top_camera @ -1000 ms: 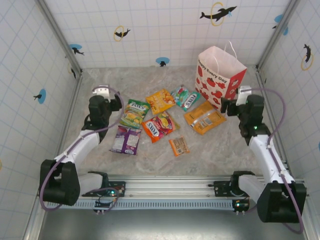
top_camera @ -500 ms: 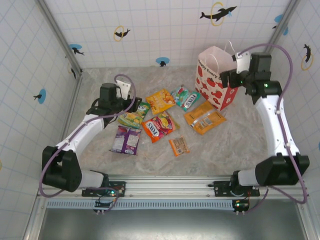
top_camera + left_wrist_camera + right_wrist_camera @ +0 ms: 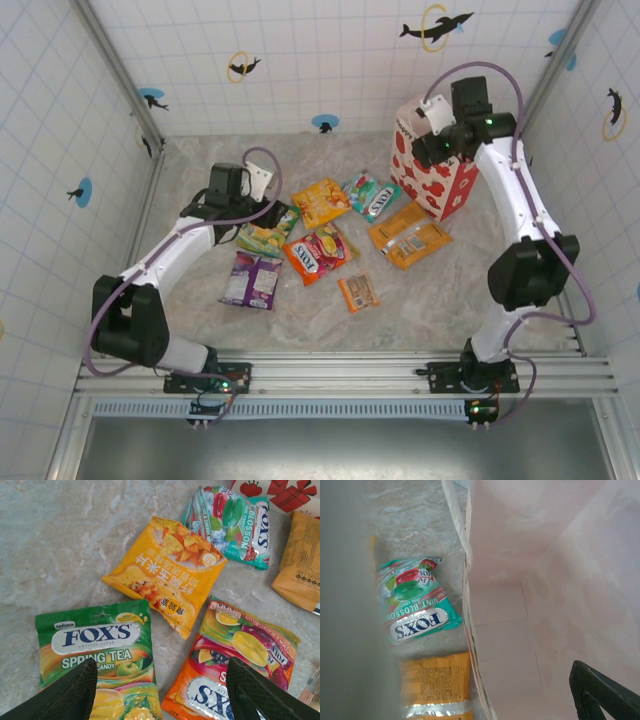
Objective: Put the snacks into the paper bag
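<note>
On the marbled desk (image 3: 300, 325), farthest left of the snacks, a purple packet (image 3: 251, 279) lies flat. Just beyond it is a green packet (image 3: 268, 228). The left fingers (image 3: 272, 207) hang over this packet's far end, spread wide and holding nothing. In the left wrist view their tips frame the green packet (image 3: 97, 655) and the red packet (image 3: 235, 665) beside it. A yellow chip packet (image 3: 320, 201) lies farther back, near the green packet's far end, with the red packet (image 3: 319, 252) in front of it. A small orange bar (image 3: 358, 292) lies nearer the arms. A teal packet (image 3: 371, 196) rests close to the foot of the paper bag (image 3: 440, 185), and a flat orange pouch (image 3: 410, 236) lies just in front of the bag. The bag stands upright at the back right, its mouth open. The right fingers (image 3: 425, 148) hover at its rim, parted. In the right wrist view the bag's near wall (image 3: 470, 605) runs between them, unpinched.
</note>
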`<state>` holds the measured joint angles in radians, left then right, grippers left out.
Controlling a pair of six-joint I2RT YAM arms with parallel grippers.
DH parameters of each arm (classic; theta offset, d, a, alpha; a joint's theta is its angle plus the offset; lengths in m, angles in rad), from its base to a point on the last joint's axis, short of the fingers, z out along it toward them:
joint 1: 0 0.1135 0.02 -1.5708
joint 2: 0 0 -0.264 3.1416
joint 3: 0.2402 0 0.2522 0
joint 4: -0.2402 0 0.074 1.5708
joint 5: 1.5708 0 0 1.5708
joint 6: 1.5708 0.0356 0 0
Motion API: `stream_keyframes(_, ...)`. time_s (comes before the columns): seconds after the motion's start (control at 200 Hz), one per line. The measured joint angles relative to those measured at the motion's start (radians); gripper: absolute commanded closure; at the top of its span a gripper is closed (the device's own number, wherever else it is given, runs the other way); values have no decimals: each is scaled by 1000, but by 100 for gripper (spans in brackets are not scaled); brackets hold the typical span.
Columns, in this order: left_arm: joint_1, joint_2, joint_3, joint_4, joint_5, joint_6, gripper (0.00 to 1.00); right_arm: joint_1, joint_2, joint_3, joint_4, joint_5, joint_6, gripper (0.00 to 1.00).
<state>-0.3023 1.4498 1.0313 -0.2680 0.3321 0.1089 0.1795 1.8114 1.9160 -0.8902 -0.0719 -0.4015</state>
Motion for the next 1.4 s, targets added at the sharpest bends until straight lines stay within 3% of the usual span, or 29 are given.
stream_keyframes(0.255, 0, 12, 0, -13, 1, 0, 32, 0, 77, 69, -41, -14, -30, 38)
stream_keyframes(0.335, 0, 17, 0, -15, 1, 0, 32, 0, 90, 71, -54, -27, -36, 51)
stream_keyframes(0.425, 0, 19, 1, -16, 1, 0, 32, 0, 113, 89, -75, -39, -48, 74)
stream_keyframes(0.58, -1, 23, 5, -16, 1, 0, 32, 0, 125, 103, -96, -32, -29, 92)
stream_keyframes(0.615, -1, 23, 5, -16, 1, 0, 32, 0, 124, 104, -98, -24, -26, 100)
stream_keyframes(1.061, -12, 25, 6, -15, 3, -1, 32, -12, -5, 52, -226, 91, 169, 100)
stream_keyframes(1.401, -30, 24, 6, -15, 14, -1, 33, 37, -204, -220, -200, 149, 375, 100)
